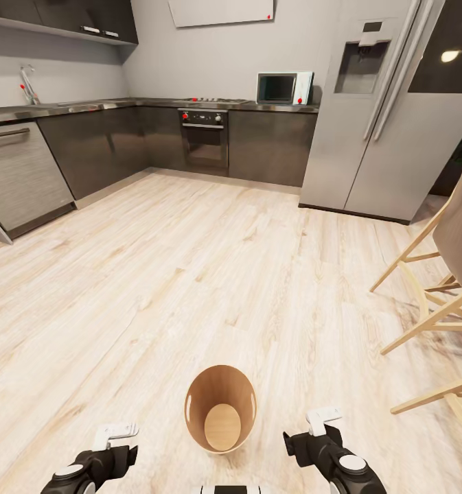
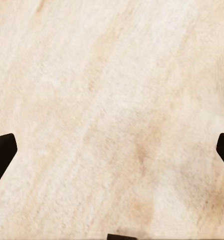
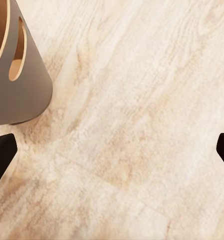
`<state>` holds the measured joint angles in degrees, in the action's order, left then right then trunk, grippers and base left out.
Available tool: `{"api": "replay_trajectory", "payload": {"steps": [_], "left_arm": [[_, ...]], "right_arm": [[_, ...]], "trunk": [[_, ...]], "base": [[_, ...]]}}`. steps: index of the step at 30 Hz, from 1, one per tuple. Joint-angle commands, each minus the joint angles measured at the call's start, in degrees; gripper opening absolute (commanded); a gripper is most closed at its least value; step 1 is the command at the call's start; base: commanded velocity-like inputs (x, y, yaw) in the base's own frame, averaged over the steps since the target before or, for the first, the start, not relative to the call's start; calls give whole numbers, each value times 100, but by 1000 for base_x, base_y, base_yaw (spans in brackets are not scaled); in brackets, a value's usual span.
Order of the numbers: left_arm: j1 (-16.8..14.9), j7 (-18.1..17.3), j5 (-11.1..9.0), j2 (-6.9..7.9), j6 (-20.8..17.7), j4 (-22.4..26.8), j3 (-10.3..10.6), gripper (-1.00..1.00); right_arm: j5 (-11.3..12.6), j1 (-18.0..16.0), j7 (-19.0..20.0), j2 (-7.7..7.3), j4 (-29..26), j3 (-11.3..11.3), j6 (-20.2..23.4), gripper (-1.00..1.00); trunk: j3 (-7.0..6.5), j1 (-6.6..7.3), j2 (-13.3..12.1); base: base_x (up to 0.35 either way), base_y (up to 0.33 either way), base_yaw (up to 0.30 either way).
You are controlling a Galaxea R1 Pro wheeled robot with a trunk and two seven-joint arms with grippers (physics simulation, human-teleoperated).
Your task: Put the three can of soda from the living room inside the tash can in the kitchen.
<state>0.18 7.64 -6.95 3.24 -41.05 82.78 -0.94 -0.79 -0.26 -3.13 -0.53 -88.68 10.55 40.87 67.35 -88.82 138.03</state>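
Both black hands, left hand (image 1: 100, 458) and right hand (image 1: 312, 439), hang spread and empty over the pale wood floor (image 1: 189, 274), with the round light-brown wooden trash bin (image 1: 220, 408) standing between them, its brown inside bare. No soda can is aboard, so I judge all three remain to fetch. Beyond stand dark grey cabinets (image 1: 107, 147), a steel fridge (image 1: 368, 137) and, off the right hand, light wooden chairs (image 1: 436, 288) that could crowd a turn.

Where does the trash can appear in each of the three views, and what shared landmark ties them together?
Head view: the trash can stands upright on the floor at lower centre, between the two grippers, with nothing inside it.
Left wrist view: a sliver of grey at the picture's right edge may be it; I cannot tell.
Right wrist view: its grey outer wall with a handle slot sits at the upper left corner.
Shared landmark: the pale wood floor.
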Motion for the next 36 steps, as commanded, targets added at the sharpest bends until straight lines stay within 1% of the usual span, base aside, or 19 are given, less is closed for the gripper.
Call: {"api": "replay_trajectory", "payload": {"steps": [1,7,14,16,19,21,24,29,36], "left_arm": [[0,-7,-2,1,-4,1,-3,100],[0,-29,-36,-3,-26,2,-33,100],[0,-21,-55,-50,-100,11,-26,100],[0,-22,-58,-90,-180,19,-23,100],[0,-21,-62,-236,-425,42,-21,100],[0,-21,-62,-298,-506,48,-21,100],[0,-24,-63,-345,-568,52,-20,100],[0,-32,-71,-371,-593,59,-24,100],[0,-34,-76,-360,-590,66,-29,100]], "right_arm": [[0,0,7,0,0,0,9,100],[0,0,13,-5,-6,0,4,100],[0,0,6,-15,-9,0,5,100],[0,0,6,-14,-9,0,10,100],[0,0,5,-11,-9,0,24,100],[0,0,7,-10,-9,4,33,100],[0,0,8,-6,-9,9,42,100],[0,0,6,-6,-9,9,51,100],[0,0,6,-1,-9,9,52,100]], "trunk": [[0,0,0],[0,0,0],[0,0,0],[0,0,0],[0,0,0],[0,0,0],[0,0,0],[90,-110,201],[215,-264,481]], "base": [[0,0,0],[0,0,0],[0,0,0],[0,0,0],[0,0,0],[0,0,0],[0,0,0],[0,0,0],[0,0,0]]}}
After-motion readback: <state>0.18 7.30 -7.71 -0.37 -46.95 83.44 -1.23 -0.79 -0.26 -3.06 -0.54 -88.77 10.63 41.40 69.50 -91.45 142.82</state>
